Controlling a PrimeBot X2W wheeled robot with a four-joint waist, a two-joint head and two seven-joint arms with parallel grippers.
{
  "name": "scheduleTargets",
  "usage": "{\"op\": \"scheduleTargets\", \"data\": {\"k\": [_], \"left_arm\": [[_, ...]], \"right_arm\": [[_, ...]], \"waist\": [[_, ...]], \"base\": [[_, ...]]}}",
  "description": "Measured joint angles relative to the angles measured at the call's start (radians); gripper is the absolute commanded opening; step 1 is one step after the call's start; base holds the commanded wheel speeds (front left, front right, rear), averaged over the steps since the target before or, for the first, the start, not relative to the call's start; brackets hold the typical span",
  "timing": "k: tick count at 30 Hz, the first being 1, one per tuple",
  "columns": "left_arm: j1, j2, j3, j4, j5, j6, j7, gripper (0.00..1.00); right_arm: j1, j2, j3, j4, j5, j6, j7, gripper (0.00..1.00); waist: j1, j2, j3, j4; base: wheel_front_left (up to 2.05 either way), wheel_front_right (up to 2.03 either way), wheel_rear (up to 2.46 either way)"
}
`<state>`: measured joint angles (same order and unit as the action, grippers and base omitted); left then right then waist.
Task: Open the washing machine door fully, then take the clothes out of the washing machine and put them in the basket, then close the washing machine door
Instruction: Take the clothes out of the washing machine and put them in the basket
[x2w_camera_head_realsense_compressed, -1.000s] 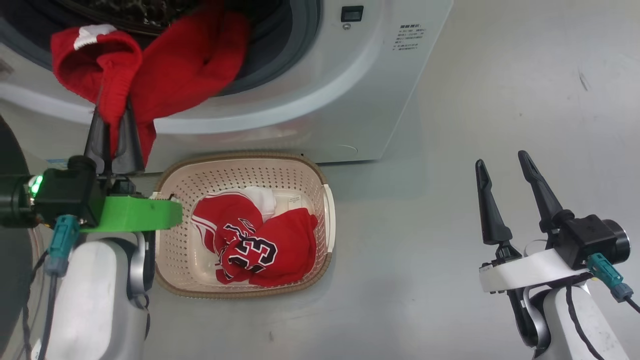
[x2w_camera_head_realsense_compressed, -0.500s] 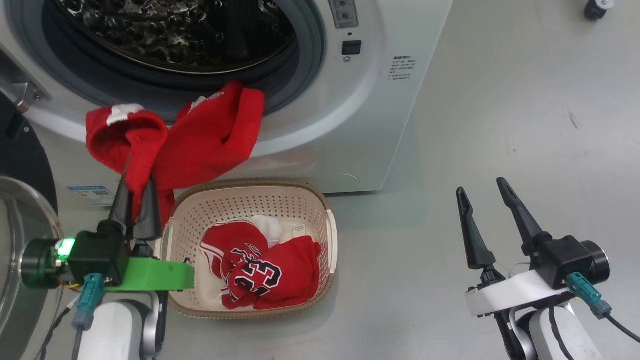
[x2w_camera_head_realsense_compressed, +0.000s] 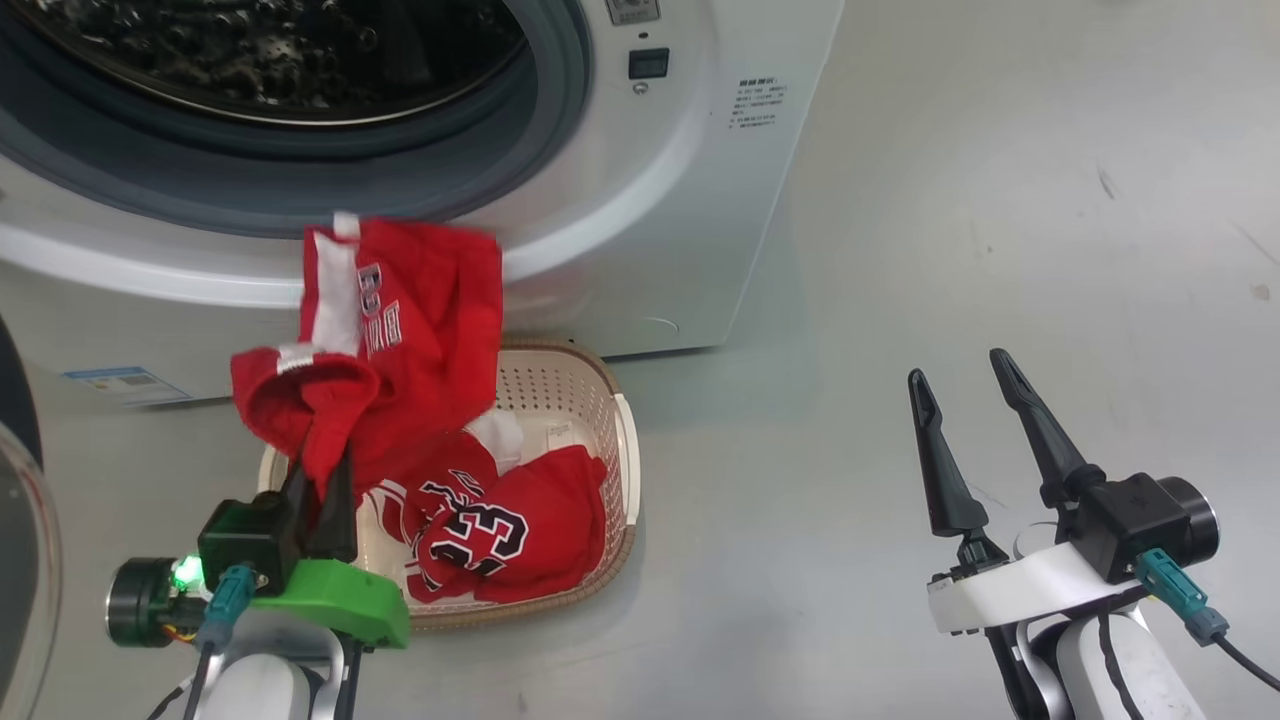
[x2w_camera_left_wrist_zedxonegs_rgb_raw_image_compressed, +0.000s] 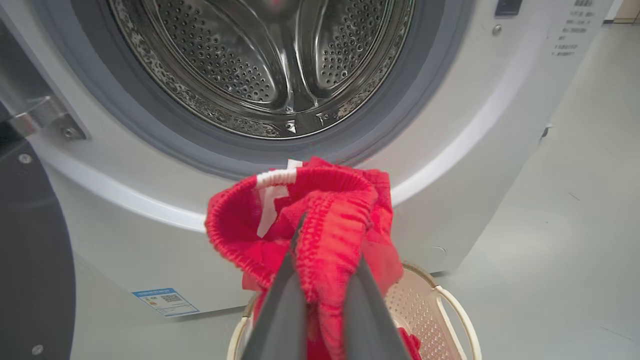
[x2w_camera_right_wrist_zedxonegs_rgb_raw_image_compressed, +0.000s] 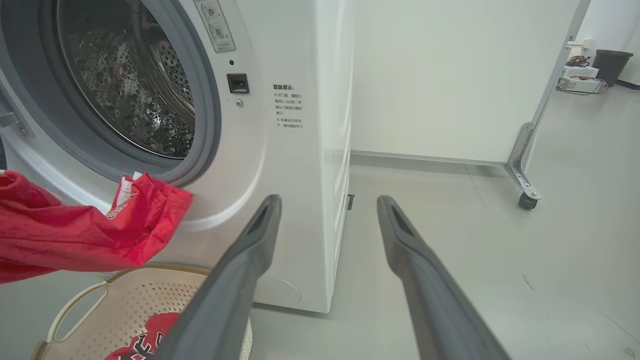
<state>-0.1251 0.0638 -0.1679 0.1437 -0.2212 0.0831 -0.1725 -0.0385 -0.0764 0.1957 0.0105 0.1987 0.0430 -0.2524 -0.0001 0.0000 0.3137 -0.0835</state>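
Observation:
My left gripper (x2w_camera_head_realsense_compressed: 322, 482) is shut on a red garment with white trim (x2w_camera_head_realsense_compressed: 400, 330), which hangs clear of the washing machine (x2w_camera_head_realsense_compressed: 640, 210) above the left part of the basket (x2w_camera_head_realsense_compressed: 622, 470). In the left wrist view the cloth (x2w_camera_left_wrist_zedxonegs_rgb_raw_image_compressed: 300, 210) bunches over my left gripper (x2w_camera_left_wrist_zedxonegs_rgb_raw_image_compressed: 327, 247), in front of the steel drum (x2w_camera_left_wrist_zedxonegs_rgb_raw_image_compressed: 260, 65). Red clothes, one a number 23 jersey (x2w_camera_head_realsense_compressed: 480, 530), lie in the basket. The washing machine door (x2w_camera_head_realsense_compressed: 20, 560) stands swung open at the far left. My right gripper (x2w_camera_head_realsense_compressed: 958, 370) hangs open over bare floor to the right, holding nothing.
The basket stands on grey floor right below the machine's front. In the right wrist view a white partition on a caster (x2w_camera_right_wrist_zedxonegs_rgb_raw_image_compressed: 525, 200) stands behind the machine, and a black bin (x2w_camera_right_wrist_zedxonegs_rgb_raw_image_compressed: 607, 65) sits far back right. Open floor lies right of the basket.
The head camera has shifted. My left gripper has drawn the red garment out of the drum opening, back and down over the basket. The right gripper stays open in the same pose.

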Motion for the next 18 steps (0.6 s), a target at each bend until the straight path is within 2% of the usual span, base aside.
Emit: {"op": "scheduleTargets", "data": {"k": [12,18], "left_arm": [[-0.161,0.0,-0.001,0.236,-0.007,-0.036,0.007,0.0],[-0.233,0.012,-0.002,0.376,-0.007,-0.047,0.049,0.0]], "right_arm": [[-0.038,0.008,0.003,-0.028,0.013,0.007,0.0,1.0],[-0.063,0.014,-0.001,-0.034,0.025,0.008,0.0,1.0]], "waist": [[0.0,0.0,0.098,-0.06],[0.0,0.0,0.147,-0.095]], "base": [[0.0,0.0,0.0],[0.0,0.0,0.0]]}}
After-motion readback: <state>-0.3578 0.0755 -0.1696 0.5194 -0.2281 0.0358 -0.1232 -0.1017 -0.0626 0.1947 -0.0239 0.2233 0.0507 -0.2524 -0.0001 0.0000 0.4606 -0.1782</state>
